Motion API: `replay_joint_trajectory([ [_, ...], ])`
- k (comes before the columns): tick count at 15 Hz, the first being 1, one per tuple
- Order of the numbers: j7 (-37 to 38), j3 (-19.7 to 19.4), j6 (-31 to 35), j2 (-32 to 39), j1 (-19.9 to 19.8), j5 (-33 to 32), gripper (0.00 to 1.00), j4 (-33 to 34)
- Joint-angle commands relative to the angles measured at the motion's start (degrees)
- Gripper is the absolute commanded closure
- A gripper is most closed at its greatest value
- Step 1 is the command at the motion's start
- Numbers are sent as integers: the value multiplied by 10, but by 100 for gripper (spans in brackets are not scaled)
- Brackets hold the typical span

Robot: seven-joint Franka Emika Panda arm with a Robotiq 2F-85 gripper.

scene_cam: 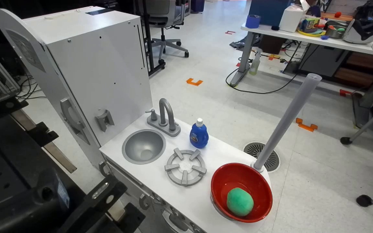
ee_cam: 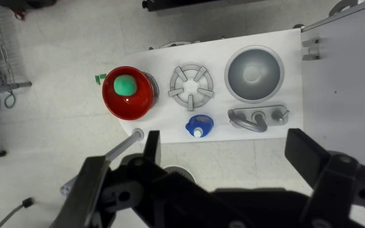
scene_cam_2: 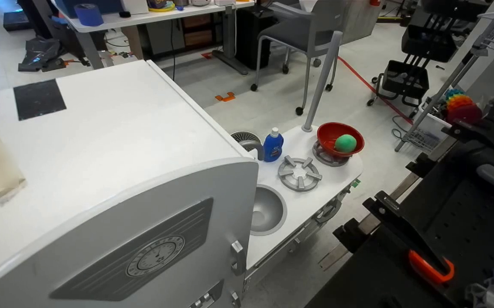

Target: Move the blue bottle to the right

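The blue bottle [scene_cam: 199,135] is small and rounded with a white cap. It stands upright on the white counter of a toy kitchen, beside the faucet and behind the burner ring. It shows in an exterior view [scene_cam_2: 273,146] and, from above, in the wrist view [ee_cam: 200,125]. My gripper [ee_cam: 223,130] is wide open and shows only in the wrist view. Its fingers are well apart, with nothing held between them. The bottle lies ahead of the fingertips, nearer the left finger, and appears well below them. The gripper is out of view in both exterior views.
A grey faucet [scene_cam: 167,116] and round sink [scene_cam: 143,146] stand near the tall white cabinet [scene_cam: 102,64]. A burner ring [scene_cam: 186,167] is mid-counter. A red bowl [scene_cam: 220,176] with a green ball [scene_cam: 240,202] and a tall grey post [scene_cam: 286,123] stand at the far end.
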Motion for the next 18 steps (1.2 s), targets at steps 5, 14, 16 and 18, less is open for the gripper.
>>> replay_joint_trajectory([
  [5, -3, -85, -39, 285, 18, 4, 0, 260],
  [14, 2, -120, -30, 522, 1, 51, 0, 508],
  [16, -2, -118, -30, 566, -5, 64, 0, 560],
  [18, -10, -112, -30, 613, -7, 55, 0, 615],
])
